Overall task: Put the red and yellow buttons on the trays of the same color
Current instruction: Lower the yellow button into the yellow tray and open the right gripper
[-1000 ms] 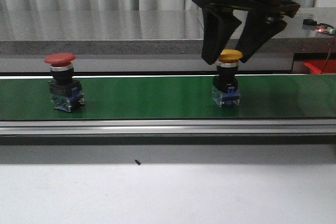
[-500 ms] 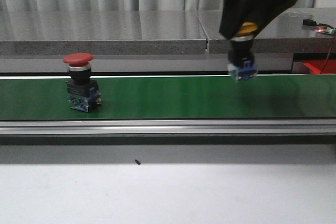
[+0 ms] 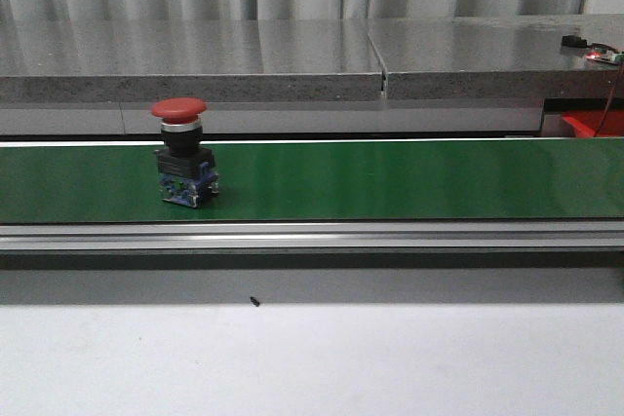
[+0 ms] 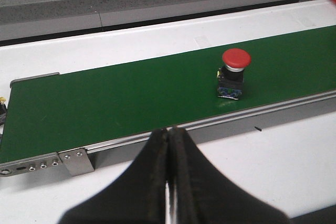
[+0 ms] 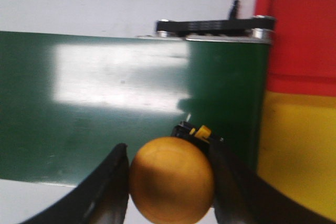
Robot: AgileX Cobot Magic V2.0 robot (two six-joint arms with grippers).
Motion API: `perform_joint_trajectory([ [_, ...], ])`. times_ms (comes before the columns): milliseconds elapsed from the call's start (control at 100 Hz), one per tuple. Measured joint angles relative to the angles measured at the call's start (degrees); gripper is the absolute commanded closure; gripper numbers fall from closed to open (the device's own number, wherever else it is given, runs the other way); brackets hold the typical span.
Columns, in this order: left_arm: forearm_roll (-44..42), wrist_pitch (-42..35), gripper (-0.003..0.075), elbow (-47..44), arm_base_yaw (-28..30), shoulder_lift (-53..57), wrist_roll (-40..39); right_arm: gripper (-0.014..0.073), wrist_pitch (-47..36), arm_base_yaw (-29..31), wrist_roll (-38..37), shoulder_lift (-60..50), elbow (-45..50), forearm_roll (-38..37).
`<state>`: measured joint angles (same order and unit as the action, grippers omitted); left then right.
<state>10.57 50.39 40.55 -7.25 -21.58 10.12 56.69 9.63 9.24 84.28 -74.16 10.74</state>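
Note:
The red button (image 3: 180, 149) stands upright on the green belt (image 3: 390, 182), left of centre; the left wrist view shows the red button (image 4: 233, 72) too. My left gripper (image 4: 170, 132) is shut and empty, hanging over the white table short of the belt's near rail. My right gripper (image 5: 170, 174) is shut on the yellow button (image 5: 171, 179), held above the belt's end. Just beyond that end lie the red tray (image 5: 302, 30) and the yellow tray (image 5: 299, 150). In the front view both grippers are out of sight.
A grey counter (image 3: 292, 56) runs behind the belt. A corner of the red tray (image 3: 593, 124) shows at the far right. The belt's metal rail (image 3: 312, 236) lines its near side, with white table (image 3: 312, 358) in front. A black bar lies along the belt's far edge, near its end.
My right gripper has closed on the yellow button, lifted it off the belt and risen out of the front view. The red button has ridden rightward on the belt.

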Motion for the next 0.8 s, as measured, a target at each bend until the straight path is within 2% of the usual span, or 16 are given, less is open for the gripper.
perform_joint_trajectory([
  [170,0.0,0.0,0.0739,0.0,0.0,0.0,0.0,0.0379,-3.8,8.9,0.0,0.0,4.6,-0.1],
  [360,0.0,0.0,0.0739,0.0,0.0,0.0,0.0,0.0379,-9.0,14.6,0.0,0.0,9.2,1.4],
  [800,0.0,0.0,0.0739,0.0,0.0,0.0,0.0,0.0379,-15.2,15.7,0.0,9.3,10.1,3.5],
])
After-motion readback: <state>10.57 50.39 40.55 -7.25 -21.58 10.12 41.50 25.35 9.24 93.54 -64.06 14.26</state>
